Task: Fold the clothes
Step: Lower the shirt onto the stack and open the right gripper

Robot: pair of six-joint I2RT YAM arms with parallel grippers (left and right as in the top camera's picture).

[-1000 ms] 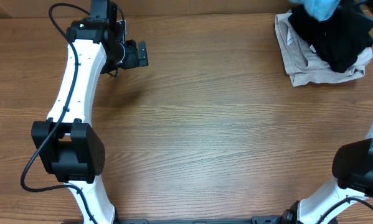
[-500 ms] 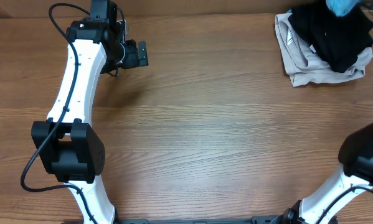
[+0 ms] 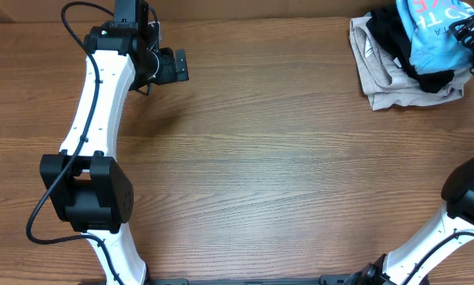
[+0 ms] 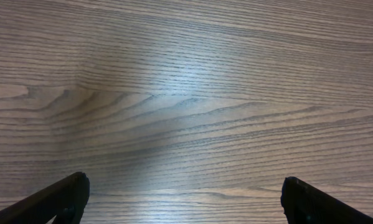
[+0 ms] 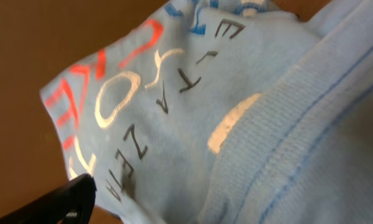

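My left gripper [image 4: 183, 182] hangs wide open over the desk [image 4: 186, 74], holding nothing, and my right gripper [image 3: 472, 33] looks spread open beside the blue t-shirt [image 3: 433, 36], which lies lettering-up on a black garment [image 3: 388, 33] and a beige garment [image 3: 379, 77] at the desk's far right corner.

Left end effector [image 3: 180, 67] spread wide; right end effector [image 3: 468, 33] extended far forward.
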